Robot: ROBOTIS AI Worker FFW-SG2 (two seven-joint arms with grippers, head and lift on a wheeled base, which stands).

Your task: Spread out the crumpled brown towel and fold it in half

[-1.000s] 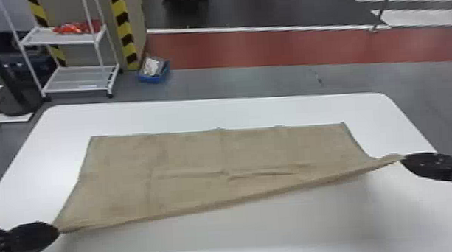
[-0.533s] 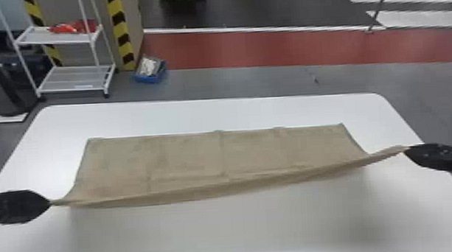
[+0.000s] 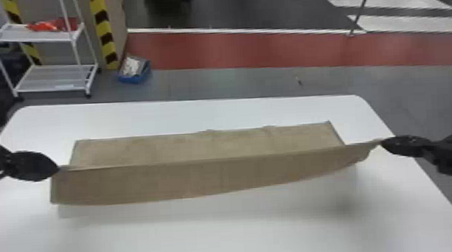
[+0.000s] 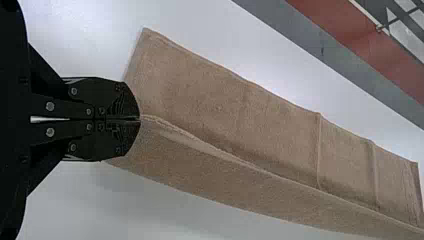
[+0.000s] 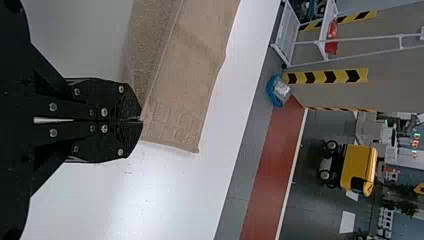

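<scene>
Beyond the far-left corner of the table (image 3: 220, 242), one rack (image 3: 55, 79) is standing. Toward the left edge, the left gripper (image 3: 57, 168), jaws closed, is pinching one end of the single brown towel's (image 3: 209, 176) raised edge. Tabletop is running between the towel and the far edge. Near the right edge, the right gripper (image 3: 382, 142) is clamping the other end, jaws closed. The right wrist view is showing one yellow vehicle (image 5: 356, 167).

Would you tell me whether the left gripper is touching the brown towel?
Touching. The left wrist view shows it plainly: the left gripper is closed on the brown towel, whose edge runs straight out from between the fingertips.
</scene>
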